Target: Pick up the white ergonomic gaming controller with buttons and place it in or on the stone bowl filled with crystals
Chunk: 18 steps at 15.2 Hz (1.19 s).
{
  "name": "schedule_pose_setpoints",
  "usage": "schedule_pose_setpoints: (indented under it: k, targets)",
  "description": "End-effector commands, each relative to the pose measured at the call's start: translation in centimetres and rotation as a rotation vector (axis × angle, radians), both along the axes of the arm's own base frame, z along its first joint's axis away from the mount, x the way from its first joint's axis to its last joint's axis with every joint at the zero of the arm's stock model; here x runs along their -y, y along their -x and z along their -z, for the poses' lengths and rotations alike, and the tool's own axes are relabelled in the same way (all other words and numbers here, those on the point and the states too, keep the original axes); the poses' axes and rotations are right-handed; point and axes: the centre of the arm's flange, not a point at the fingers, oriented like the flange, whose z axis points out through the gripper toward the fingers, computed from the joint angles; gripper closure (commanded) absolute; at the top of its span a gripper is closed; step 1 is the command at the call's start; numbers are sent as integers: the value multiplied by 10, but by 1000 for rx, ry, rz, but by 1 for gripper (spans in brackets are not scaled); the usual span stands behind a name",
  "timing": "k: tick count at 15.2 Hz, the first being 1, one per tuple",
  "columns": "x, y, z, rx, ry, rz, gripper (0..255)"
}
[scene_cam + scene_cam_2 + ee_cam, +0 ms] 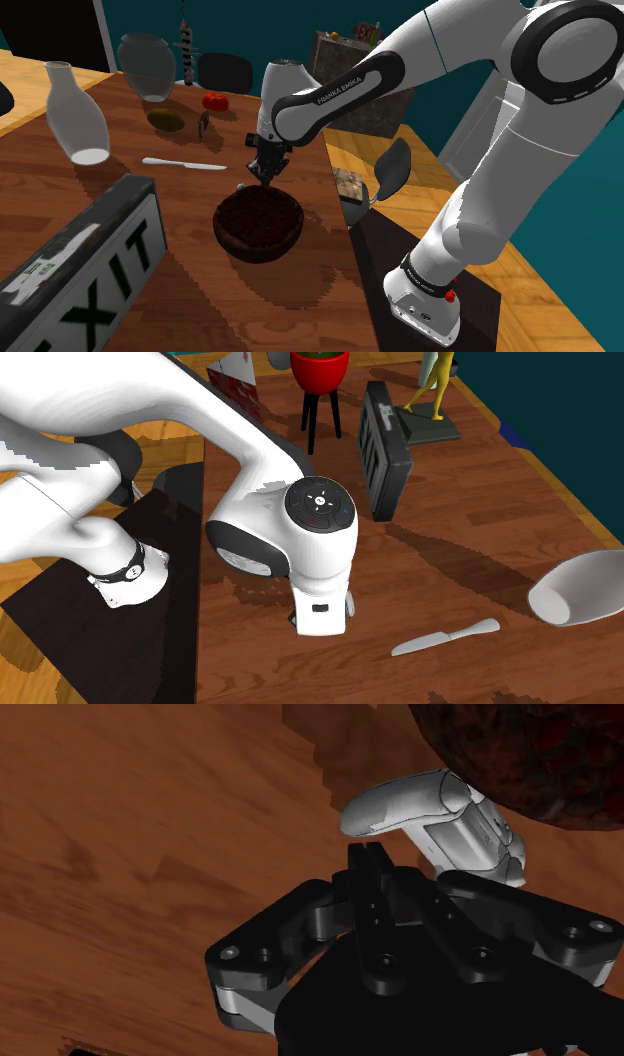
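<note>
End effector (pixel 369 852) is closed on nothing as far as I can see on wrist: both black fingers pressed together, tips just short of the controller (pixel 440 814). Not gripped. Controller is white/grey, lying on the brown wood surface (pixel 150 824) right beside the dark bowl (pixel 530 754); can't tell if it touches the rim. Its long axis runs roughly across the finger line. One rounded grip horn points out past the fingertips, away from the bowl, and the rest of the body sits on the bowl side. I can't make out the buttons.

Shoulder view adds the whole bowl, dark reddish-brown with a rough dark fill. The end effector points down at the bowl's far rim, with a small pale sliver of the controller beneath it. Same view has a pale knife (pixel 183 163), a white vase (pixel 75 118) and an EXIT sign (pixel 85 265) at lower left.

Second exterior view looks down on the wrist from above, with the knife and white vase on that view's right
</note>
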Motion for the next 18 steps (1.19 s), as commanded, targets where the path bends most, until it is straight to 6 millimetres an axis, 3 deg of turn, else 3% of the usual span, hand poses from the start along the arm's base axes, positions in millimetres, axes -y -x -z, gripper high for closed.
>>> schedule_pose_setpoints:
  k: [1,4,5,9,12,18]
  targets:
    - [0,0,0,0,0,0,255]
    - [0,0,0,0,0,0,255]
    - [0,0,0,0,0,0,0]
    - [-36,-86,-12,-397,-14,13,0]
    - [-62,-151,1,-694,-25,23,0]
    - [-64,-136,21,-702,-25,23,0]
